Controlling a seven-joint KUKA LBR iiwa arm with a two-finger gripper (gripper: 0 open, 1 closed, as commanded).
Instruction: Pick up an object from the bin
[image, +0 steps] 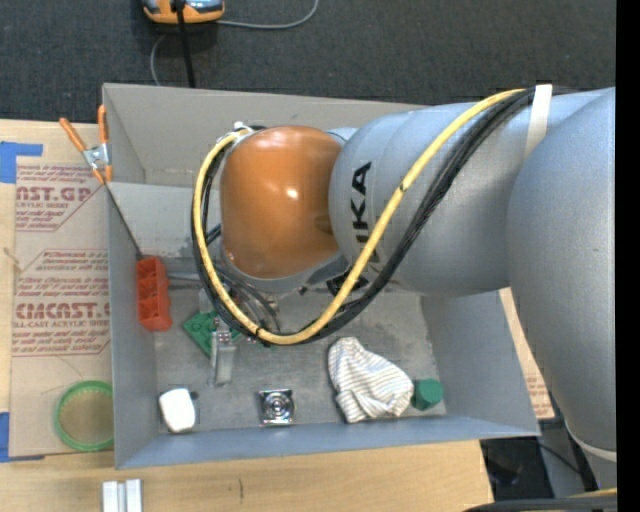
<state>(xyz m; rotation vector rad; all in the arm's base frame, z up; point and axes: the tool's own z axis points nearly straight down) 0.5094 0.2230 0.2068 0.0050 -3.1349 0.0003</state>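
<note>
My gripper (220, 372) comes down under the orange cover at the bin's lower left. Its tip stands just right of a small green plastic piece (200, 331) lying on the bin floor and seems to touch that piece's edge. A red toy brick (153, 293) lies to the upper left of it, against the left wall. Below the gripper, near the front wall, a white rounded block (177, 409) sits to the left. A small shiny metal square (276, 405) sits to the right.
A crumpled striped white cloth (367, 380) lies at the front right with a small green block (428, 394) beside it. The arm and its yellow and black cables hang over the middle and back of the bin.
</note>
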